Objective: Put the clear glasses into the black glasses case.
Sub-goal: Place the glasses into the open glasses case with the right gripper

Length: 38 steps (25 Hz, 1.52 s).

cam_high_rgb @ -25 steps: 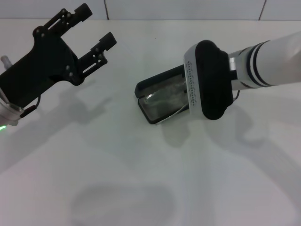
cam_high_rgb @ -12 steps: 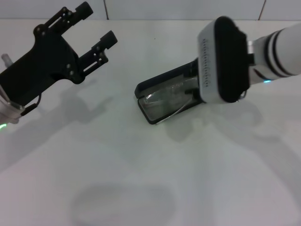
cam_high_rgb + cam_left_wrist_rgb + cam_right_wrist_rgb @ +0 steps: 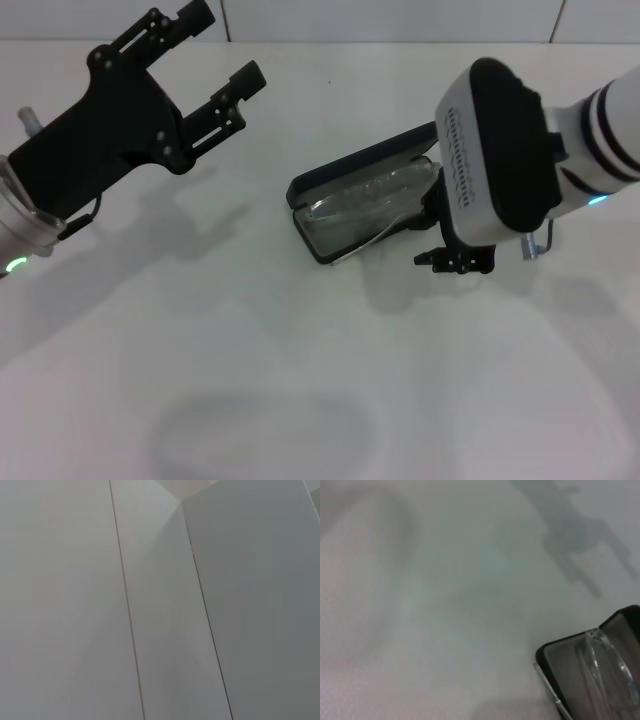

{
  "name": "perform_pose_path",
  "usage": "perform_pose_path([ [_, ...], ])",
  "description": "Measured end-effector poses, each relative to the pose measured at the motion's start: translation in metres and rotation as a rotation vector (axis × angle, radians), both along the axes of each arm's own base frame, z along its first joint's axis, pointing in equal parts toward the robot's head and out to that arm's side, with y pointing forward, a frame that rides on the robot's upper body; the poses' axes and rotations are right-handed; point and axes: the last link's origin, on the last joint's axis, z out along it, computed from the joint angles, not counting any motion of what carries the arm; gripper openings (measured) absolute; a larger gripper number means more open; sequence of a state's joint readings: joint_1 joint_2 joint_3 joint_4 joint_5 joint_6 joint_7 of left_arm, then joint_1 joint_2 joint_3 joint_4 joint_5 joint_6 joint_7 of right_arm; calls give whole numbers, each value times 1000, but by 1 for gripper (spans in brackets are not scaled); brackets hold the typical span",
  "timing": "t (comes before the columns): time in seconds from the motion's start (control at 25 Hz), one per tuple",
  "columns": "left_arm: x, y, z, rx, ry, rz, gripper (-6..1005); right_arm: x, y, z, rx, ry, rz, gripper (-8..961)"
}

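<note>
While the clear glasses lie inside the open black glasses case, one thin clear arm curves out over the case's near rim toward the table — seating is not complete. The case rests lid-up near the table's middle, grey lining exposed.

A second ago the right gripper stood directly over the case; it has since pulled back and now sits just beside the case's right end, touching neither case nor glasses. Its short fingers show only partly under the wrist housing, but they are partly open. This suggests placement is done and release has occurred.

Well left of the case, the left gripper hovers parked, fingers spread, empty.
</note>
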<state>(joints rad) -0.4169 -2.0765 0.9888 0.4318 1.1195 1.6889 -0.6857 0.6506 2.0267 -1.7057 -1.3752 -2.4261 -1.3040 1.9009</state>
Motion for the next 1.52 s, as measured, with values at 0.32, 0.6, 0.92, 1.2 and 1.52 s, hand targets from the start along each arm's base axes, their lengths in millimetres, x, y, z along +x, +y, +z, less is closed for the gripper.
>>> perform_pose_path([
  [0.32, 0, -1, -2, -7, -4, 4, 703, 9, 6, -8, 24, -36, 1, 333],
  [0.6, -1, -1, -1, -5, -3, 5, 703, 10, 15, -11, 58, -39, 7, 333],
  [0.92, 0, 0, -1, -3, -4, 3, 703, 13, 24, -12, 111, -27, 20, 334],
  [1.2, 0, 0, 0, -1, -6, 4, 703, 10, 28, -11, 150, 4, 35, 334],
  [1.52, 0, 0, 0, 2, -8, 6, 703, 7, 19, -9, 93, -18, 19, 334],
])
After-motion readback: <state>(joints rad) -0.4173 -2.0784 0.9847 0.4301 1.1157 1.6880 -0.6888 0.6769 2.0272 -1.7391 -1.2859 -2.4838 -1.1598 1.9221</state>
